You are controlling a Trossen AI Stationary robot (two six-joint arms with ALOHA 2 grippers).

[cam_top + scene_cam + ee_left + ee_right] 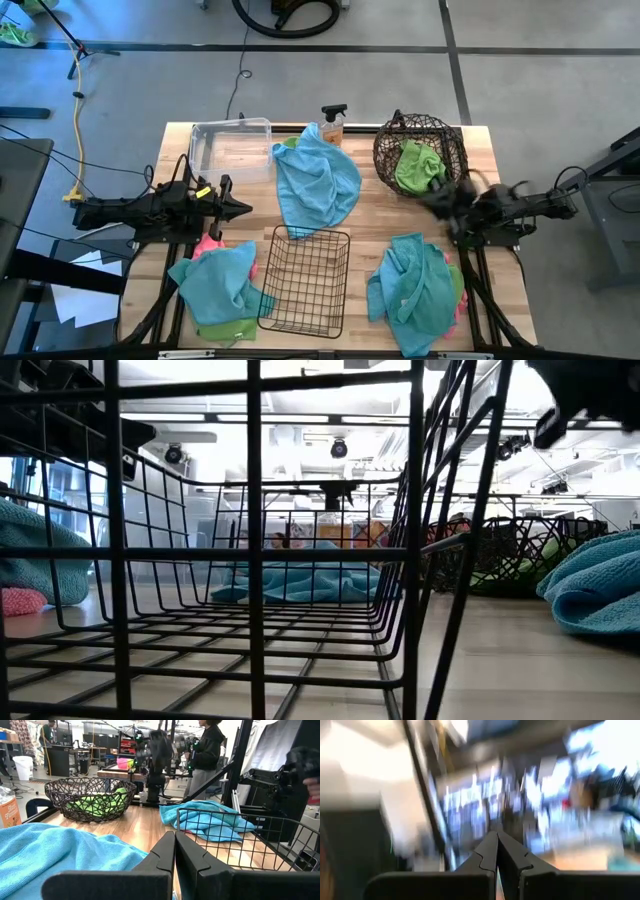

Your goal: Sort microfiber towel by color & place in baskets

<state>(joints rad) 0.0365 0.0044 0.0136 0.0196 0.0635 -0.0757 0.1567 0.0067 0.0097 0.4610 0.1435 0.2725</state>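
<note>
A teal towel (315,180) lies spread at the table's middle, its far edge by the clear bin (230,148). A green towel (418,168) lies inside the round wire basket (420,150). The black wire-grid basket (305,280) stands at the near middle with nothing in it. A pile of teal, pink and green towels (218,290) lies at its left, and a mostly teal pile (412,290) at its right. My left gripper (247,208) hangs shut at the table's left, pointing level toward the teal towel (55,855). My right gripper (432,198) is shut at the right, near the round basket.
An orange spray bottle (332,125) stands at the far edge between the clear bin and the round basket. The middle towel's near end reaches the grid basket's far rim. A person (207,750) stands in the room beyond the table.
</note>
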